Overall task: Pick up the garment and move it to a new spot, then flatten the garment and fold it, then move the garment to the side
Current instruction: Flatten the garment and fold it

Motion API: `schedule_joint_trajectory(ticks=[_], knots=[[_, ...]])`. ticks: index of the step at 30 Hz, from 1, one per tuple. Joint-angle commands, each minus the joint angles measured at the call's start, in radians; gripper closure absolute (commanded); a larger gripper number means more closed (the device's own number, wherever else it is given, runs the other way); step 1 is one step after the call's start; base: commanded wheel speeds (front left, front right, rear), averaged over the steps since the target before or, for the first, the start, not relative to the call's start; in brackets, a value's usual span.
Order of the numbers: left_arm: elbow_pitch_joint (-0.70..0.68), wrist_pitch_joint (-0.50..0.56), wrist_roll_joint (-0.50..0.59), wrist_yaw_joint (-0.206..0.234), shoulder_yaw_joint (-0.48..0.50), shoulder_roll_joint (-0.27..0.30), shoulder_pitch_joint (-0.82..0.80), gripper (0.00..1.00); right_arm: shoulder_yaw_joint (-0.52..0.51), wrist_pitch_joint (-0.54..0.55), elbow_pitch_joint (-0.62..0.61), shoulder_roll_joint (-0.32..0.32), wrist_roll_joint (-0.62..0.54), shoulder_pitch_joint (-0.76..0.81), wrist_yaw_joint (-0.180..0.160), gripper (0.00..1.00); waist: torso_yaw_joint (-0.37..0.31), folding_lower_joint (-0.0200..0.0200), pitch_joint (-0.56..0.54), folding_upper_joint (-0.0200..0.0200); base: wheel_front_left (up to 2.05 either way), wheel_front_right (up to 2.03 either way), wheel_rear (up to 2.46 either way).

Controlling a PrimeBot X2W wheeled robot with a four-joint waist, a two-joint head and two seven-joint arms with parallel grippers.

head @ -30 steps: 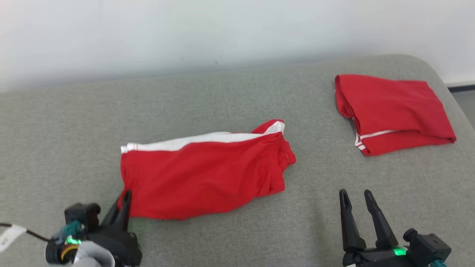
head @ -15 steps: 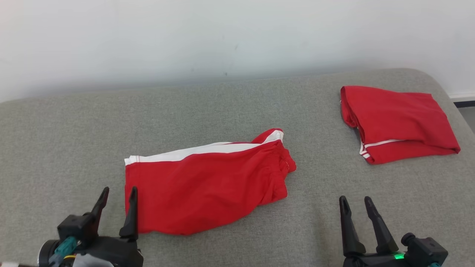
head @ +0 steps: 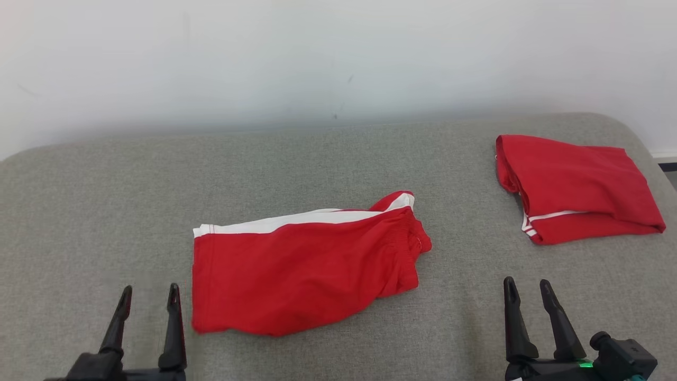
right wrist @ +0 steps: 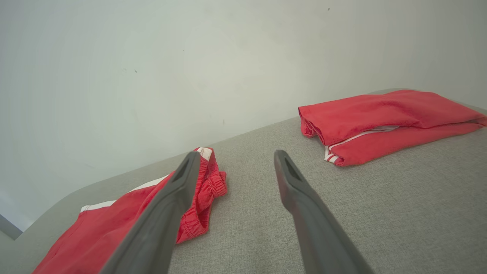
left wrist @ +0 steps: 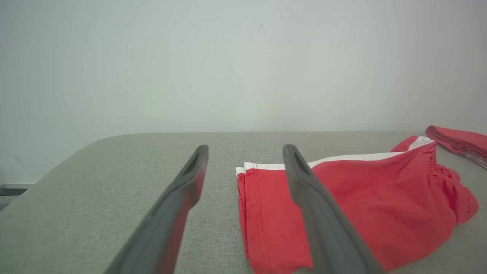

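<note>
garment (head: 307, 275): red shorts with a white side stripe (head: 296, 219), lying in the middle of the grey cushion (head: 338, 159). they look doubled leg on leg, as far as i can judge. hem end toward the cushion's left, gathered waistband (head: 418, 241) toward its right, that end rumpled.

my left gripper (head: 150, 288): over the cushion's near edge, left part, just beside the hem corner. fingers spread wide, empty, clear of the cloth.

my right gripper (head: 527, 281): over the cushion's near edge, right part, apart from the waistband. fingers likewise spread, empty.

step in hand, by my reckoning: the placing is done and the cloth lies mostly flat, so i stand between flattening and folding. the move to the side is not yet done.

next move calls for: smoothing the bunched waistband, then a pinch at each end of the near edge, low enough to catch every layer, and one even carry across. thin knit, likely to drag and wrinkle if only the top layer is caught.

second red piece (head: 576, 185): folded, at the cushion's far right corner, well apart from the garment.

surface: the cushion, coarse grey weave, rounded corners, probably soft under pressure.

room: plain pale wall (head: 317, 53) rising behind the cushion's far edge.
</note>
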Motion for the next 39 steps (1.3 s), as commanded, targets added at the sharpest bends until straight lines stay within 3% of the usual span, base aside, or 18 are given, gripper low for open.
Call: schedule_joint_trajectory(ticks=[1,12,22,29,39], knots=[[-0.022,-0.003,0.008,0.003,0.019,-0.015,0.022,0.0,-0.008,0.0,0.003,0.0,-0.002,0.0,-0.003,0.0,0.006,0.0001,-0.003,0.0,0.0,0.0,0.0],[-0.066,-0.003,0.049,-0.007,0.061,-0.074,0.093,0.0,-0.013,0.0,0.114,0.0,-0.046,-0.046,-0.003,0.0,0.061,0.0001,0.004,0.0,0.0,0.0,0.0],[-0.049,-0.003,0.028,-0.002,0.009,-0.08,0.038,0.0,0.031,0.002,0.535,0.0,-0.145,-0.416,-0.003,0.0,0.151,0.0001,0.059,0.0,0.0,0.0,0.0],[-0.026,-0.003,-0.004,0.014,-0.042,-0.08,0.003,0.0,-0.04,0.003,0.817,0.0,-0.224,-0.623,-0.003,0.0,0.217,0.0001,0.088,0.0,0.0,0.0,0.0],[0.0,-0.003,-0.014,0.012,-0.06,-0.08,-0.02,0.0,-0.169,0.017,1.058,-0.01,-0.336,-0.738,-0.003,0.0,0.242,0.0001,0.098,0.0,0.0,0.0,0.0]])
